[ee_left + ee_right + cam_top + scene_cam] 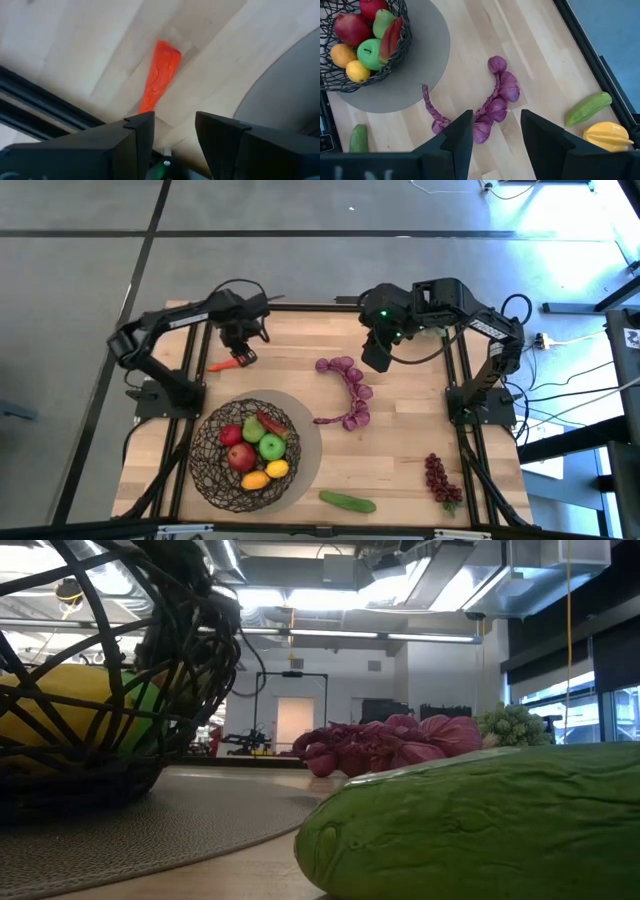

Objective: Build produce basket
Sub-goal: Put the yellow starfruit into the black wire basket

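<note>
basket: round bowl of dark open wire mesh (222, 465), sits on a flat grey round mat (305, 442) near the desk's front-left corner; the weave shows gaps wide enough to see the fruit through in the low view.
basket contents: red apple (240, 457), second red fruit (231, 434), green apple (271, 446), green pear (252, 429), yellow lemon (277, 469), orange-yellow fruit (255, 479), a red chili-like piece (273, 424) lying across the top.
loose on desk: long string of purple onion-like bulbs (350, 392) curved across mid-desk; dark-red grape bunch (440, 478) near the front-right corner; green cucumber (348, 501) at the front edge, just beside the mat; orange-red carrot-shaped toy (226, 365) near the back-left.
right side, wrist view only: second green cucumber (588, 108) and a yellow ridged star-shaped fruit (608, 135) lying close together near the desk's edge.
left tool (243, 354): low over the back-left area, directly at the carrot toy; fingers parted, nothing between them, carrot lying free on the wood.
right tool (375, 358): raised over the back-centre, above the purple bulb string; fingers apart, gripping nothing.
desk: light wooden plank top (400, 435), black frame rails along the edges.
</note>
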Available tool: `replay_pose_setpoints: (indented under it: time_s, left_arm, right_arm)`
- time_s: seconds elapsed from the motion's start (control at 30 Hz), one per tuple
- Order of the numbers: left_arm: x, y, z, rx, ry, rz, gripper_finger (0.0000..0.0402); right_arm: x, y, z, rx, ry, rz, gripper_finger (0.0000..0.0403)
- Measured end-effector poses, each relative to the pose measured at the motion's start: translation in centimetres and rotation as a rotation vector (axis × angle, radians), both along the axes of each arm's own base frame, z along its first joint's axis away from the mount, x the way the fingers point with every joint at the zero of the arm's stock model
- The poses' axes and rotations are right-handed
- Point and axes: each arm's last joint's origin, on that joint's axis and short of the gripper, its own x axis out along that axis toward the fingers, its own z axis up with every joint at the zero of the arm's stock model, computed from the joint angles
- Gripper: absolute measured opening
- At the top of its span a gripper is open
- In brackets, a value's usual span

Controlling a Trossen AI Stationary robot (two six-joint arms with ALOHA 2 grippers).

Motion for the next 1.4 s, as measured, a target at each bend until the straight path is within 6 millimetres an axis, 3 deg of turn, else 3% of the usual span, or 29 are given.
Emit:
replay_pose_setpoints:
  time_s: [0.1,0.27,0.43,0.67,0.83,1.07,1.2,1.4]
  left_arm:
    - [0.4,0.3,-1.1,-0.043,0.039,-0.015,0.0132]
    - [0.7,0.1,-1.1,-0.087,-0.003,-0.02,0.0132]
    - [0.1,-0.7,0.5,-0.045,-0.057,-0.032,0.0132]
    - [-1.5,-2.4,3.8,0.052,-0.191,0.015,0.0132]
    - [-2.7,-3.8,5.8,0.11,-0.283,0.023,0.0132]
    - [-3.7,-5.0,7.1,0.147,-0.348,0.001,0.0132]
    - [-3.8,-5.5,7.5,0.16,-0.374,-0.021,0.0132]
    - [-3.0,-6.2,8.5,0.213,-0.508,-0.152,0.0132]
  right_arm:
    - [0.0,0.0,0.0,-0.001,0.002,0.003,0.0158]
    - [0.0,0.0,0.0,-0.009,0.007,0.019,0.0158]
    - [0.0,0.6,0.0,0.065,-0.002,0.111,0.0158]
    - [-0.4,3.4,-0.2,0.06,0.01,0.159,0.0158]
    - [-2.6,4.9,-2.1,0.056,0.089,0.013,0.0158]
    - [-6.7,8.2,-5.2,0.4,0.199,-0.411,0.0158]
    - [-8.2,10.7,-7.9,0.497,0.352,-0.594,0.0158]
    - [-9.0,12.5,-12.5,0.438,0.533,-0.695,0.0158]
